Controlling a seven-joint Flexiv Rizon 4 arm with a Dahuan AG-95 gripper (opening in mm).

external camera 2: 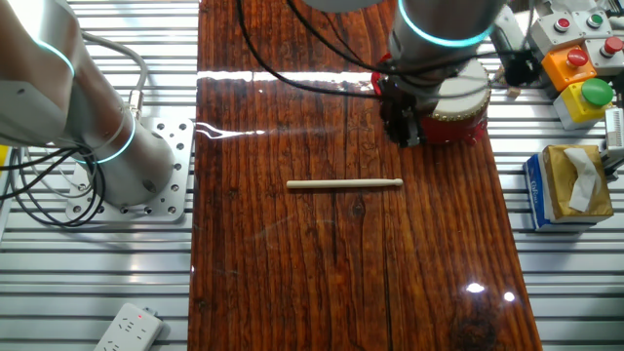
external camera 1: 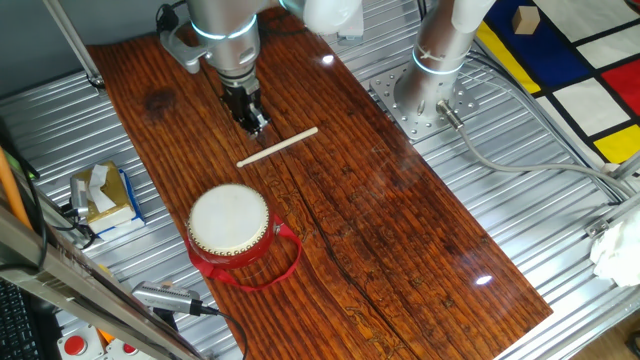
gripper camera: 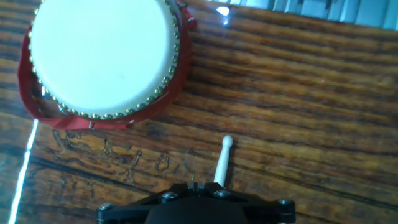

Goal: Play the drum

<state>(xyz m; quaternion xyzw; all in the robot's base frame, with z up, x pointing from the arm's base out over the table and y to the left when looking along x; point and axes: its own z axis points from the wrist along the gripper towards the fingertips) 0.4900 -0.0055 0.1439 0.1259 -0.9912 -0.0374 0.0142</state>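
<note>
The claw (external camera 1: pixel 255 122) is hovering above the stick (external camera 1: pixel 278 147); its opening I cannot tell. The drum (external camera 1: pixel 229 222) is sitting apart on the bench (external camera 1: pixel 400 240), a tissue box (external camera 1: pixel 105 195) lying beside it

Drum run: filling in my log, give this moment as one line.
stage: pre-grasp | gripper: above pale wooden drumstick, state unclear | stick: flat on table | red cream-skinned drum: untouched

The drum (external camera 1: pixel 229 221) is sitting upright on the wooden bench (external camera 1: pixel 400 240), its cream-white skin facing up and ringed with small gold studs. Its red body is showing below the rim, and a red strap loop (external camera 1: pixel 285 262) is lying flat beside it. A pale wooden drumstick (external camera 1: pixel 278 146) is lying loose nearby, apart from the drum.
</note>
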